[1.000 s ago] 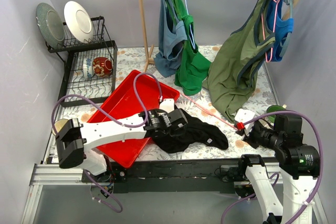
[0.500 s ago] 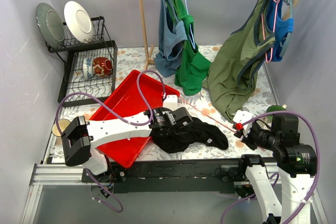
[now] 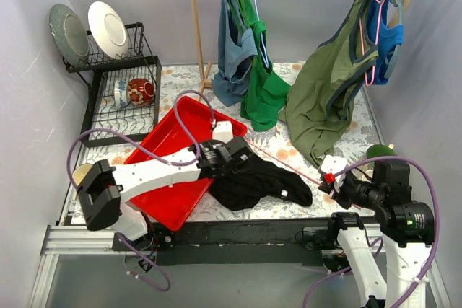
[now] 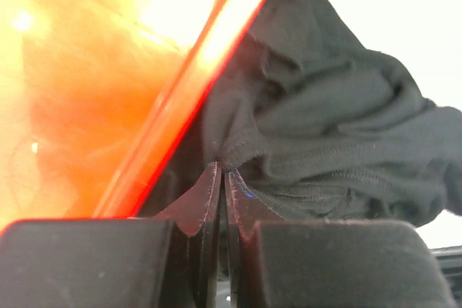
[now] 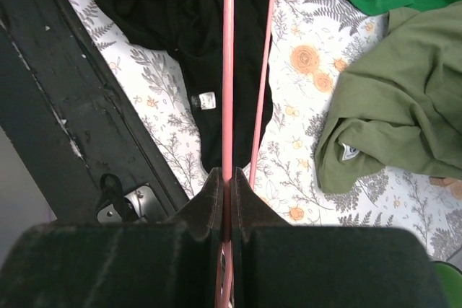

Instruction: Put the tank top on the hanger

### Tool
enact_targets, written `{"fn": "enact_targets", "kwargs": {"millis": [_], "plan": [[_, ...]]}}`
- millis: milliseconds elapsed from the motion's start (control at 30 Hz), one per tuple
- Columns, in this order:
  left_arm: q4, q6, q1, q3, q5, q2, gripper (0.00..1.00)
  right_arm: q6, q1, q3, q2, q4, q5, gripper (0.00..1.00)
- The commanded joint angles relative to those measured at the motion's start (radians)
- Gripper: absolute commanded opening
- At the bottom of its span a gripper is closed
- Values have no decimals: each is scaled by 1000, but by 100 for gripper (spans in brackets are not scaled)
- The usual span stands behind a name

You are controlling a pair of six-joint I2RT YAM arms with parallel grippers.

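The black tank top lies crumpled on the flowered tablecloth beside the red tray, its left edge by the tray's rim. My left gripper is shut on a fold of the top at that edge. The pink hanger runs as a thin wire from the tray's corner to my right gripper, which is shut on one of its wires. In the right wrist view the wires pass over the black top.
A red tray lies under the left arm. A dish rack with plates stands at the back left. Blue-grey, bright green, olive green and blue tops hang from the rail behind. A green object sits near the right gripper.
My left gripper has shifted back and a little left along the tray rim, drawing the top's edge with it. The right gripper has edged slightly left with the hanger.
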State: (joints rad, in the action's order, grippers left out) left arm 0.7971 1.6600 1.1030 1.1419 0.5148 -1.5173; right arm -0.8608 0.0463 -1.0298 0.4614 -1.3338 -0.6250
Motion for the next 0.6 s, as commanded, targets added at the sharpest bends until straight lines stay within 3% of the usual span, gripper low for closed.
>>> {"fn": "enact_targets", "kwargs": {"millis": [0, 200, 567], "plan": [[-87, -57, -103, -54, -31, 147, 0, 14, 7, 11, -10, 19, -81, 1], [-168, -106, -222, -125, -133, 229, 0, -7, 32, 2, -10, 19, -114, 1], [-193, -128, -269, -77, -188, 206, 0, -30, 124, 22, 48, 19, -130, 1]]}}
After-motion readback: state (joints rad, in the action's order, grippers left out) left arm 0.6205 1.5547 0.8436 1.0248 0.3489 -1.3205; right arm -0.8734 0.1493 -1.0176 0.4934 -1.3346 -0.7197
